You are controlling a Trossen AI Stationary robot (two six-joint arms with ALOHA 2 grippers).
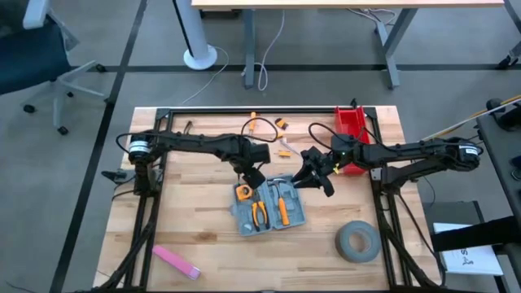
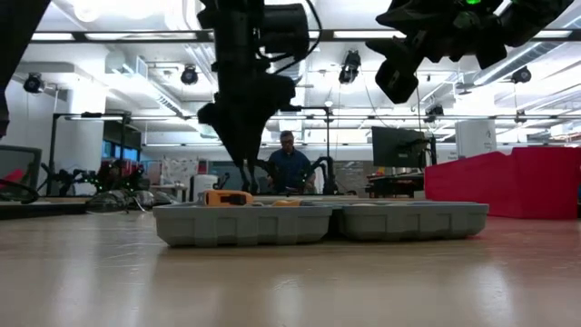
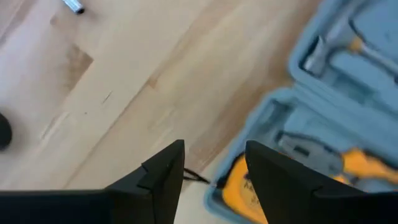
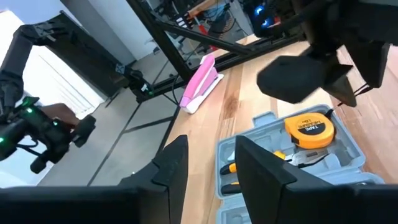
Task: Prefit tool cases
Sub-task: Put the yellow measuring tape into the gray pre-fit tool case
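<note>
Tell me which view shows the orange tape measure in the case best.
The right wrist view: the tape measure sits whole and face-up in the tool case. The high view shows it small under the left gripper. The low view shows only its edge; the left wrist view crops it.

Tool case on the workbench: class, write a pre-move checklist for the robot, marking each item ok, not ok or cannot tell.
1. Tool case lies open and flat on the table: ok.
2. Tape measure sits in its corner recess: ok.
3. Left gripper open, holding nothing: ok.
4. Right gripper empty, fingers apart: ok.
5. Pliers fully seated: cannot tell.
6. Loose orange tools still outside the case: not ok.
</note>
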